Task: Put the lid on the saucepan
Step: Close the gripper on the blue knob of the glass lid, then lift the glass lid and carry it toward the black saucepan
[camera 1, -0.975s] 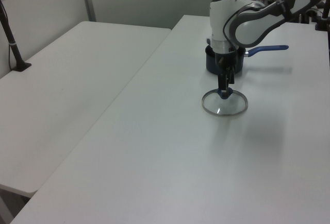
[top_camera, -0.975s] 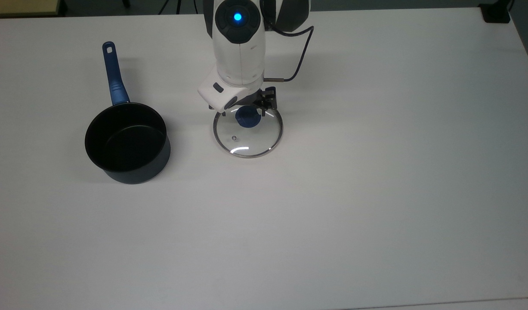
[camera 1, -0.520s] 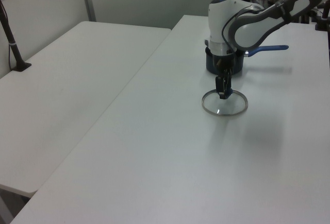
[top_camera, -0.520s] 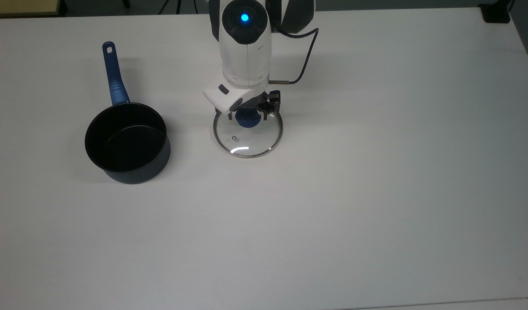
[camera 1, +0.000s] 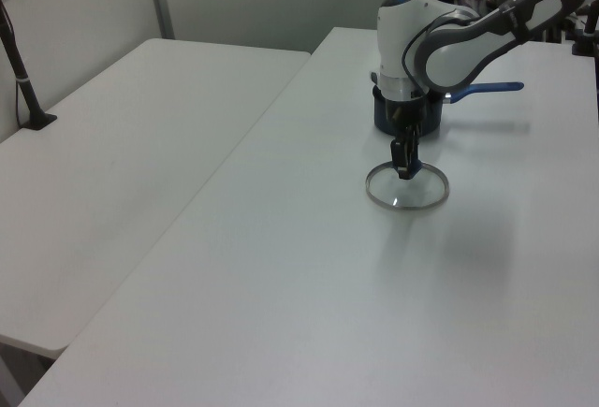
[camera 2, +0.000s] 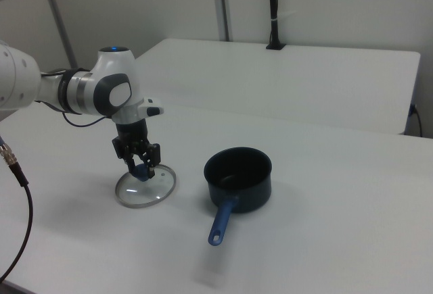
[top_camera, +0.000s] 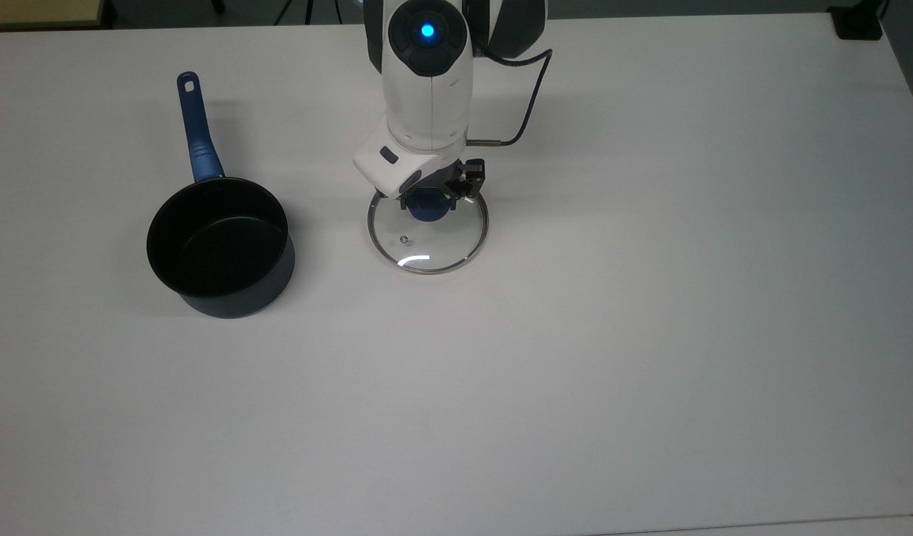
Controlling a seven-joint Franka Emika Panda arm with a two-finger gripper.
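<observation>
**Glass lid held at its blue knob, pan waiting beside it**

Glass and metal make up the lid (top_camera: 427, 237), which is seen on the white table (top_camera: 649, 298). In the top view it is placed near the middle, a bit toward the far edge. A small steam hole is seen in the glass. The blue knob (top_camera: 426, 210) in the middle of the lid is partly covered by the claw.

The gripper (top_camera: 431, 195) is pointed straight down over the lid. Its two black fingers are seen on either side of the blue knob, closed around it. In the right view the gripper (camera 2: 140, 166) is seen low, right at the knob, with the lid (camera 2: 146, 188) flat under it.

The saucepan (top_camera: 219, 247) is placed on the top view's left, apart from the lid. It is dark and open, with nothing seen inside. Its long blue handle (top_camera: 196, 134) is pointed away toward the far edge of the table. In the left view the saucepan (camera 1: 386, 117) is seen behind the arm.
</observation>
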